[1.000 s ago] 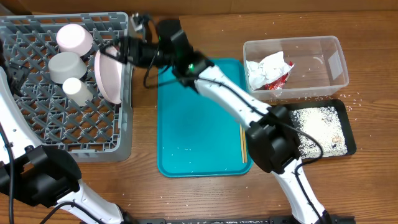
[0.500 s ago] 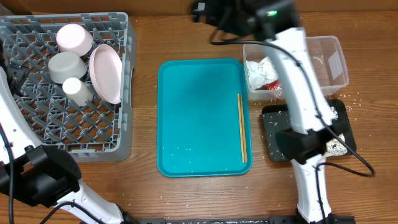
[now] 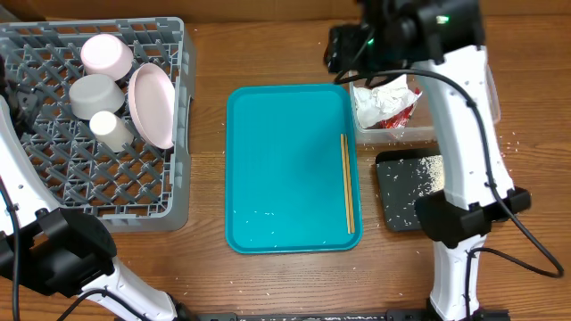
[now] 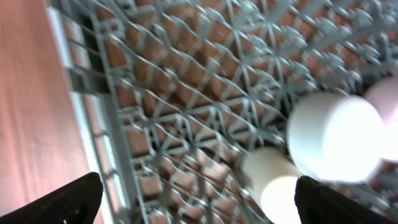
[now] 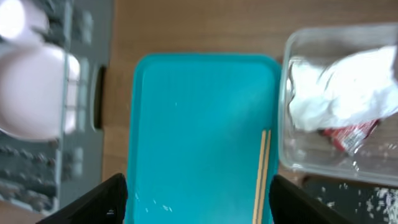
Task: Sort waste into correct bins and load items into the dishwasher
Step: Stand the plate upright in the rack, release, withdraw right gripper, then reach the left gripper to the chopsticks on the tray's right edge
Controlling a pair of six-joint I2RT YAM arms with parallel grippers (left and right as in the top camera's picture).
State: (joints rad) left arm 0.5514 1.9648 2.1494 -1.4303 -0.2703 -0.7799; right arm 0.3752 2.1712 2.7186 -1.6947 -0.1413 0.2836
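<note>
The grey dishwasher rack (image 3: 53, 192) holds a round pink dish (image 3: 107, 53), a pale grey bowl (image 3: 96, 94), a small cup (image 3: 109, 129) and a plate (image 3: 152, 105) standing on edge. My left gripper (image 4: 199, 194) hovers open over the rack, close to the bowl (image 4: 336, 137) and cup (image 4: 273, 180). High above the teal tray's far right corner, my right gripper (image 5: 198, 194) is open with nothing between its fingers. The clear tub (image 3: 482, 94) contains the white napkin (image 3: 384, 94) and red wrapper (image 3: 397, 114). White crumbs cover the black tray (image 3: 393, 218).
The teal tray (image 3: 285, 169) lies mid-table with two chopsticks (image 3: 348, 183) along its right side and a few crumbs near its front. Loose crumbs dot the wood around the black tray. My right arm's white links cross over the tub and black tray.
My right gripper left the plate standing in the rack, swung right towards the tub and now hangs over the tray's far right corner. The left arm has not moved.
</note>
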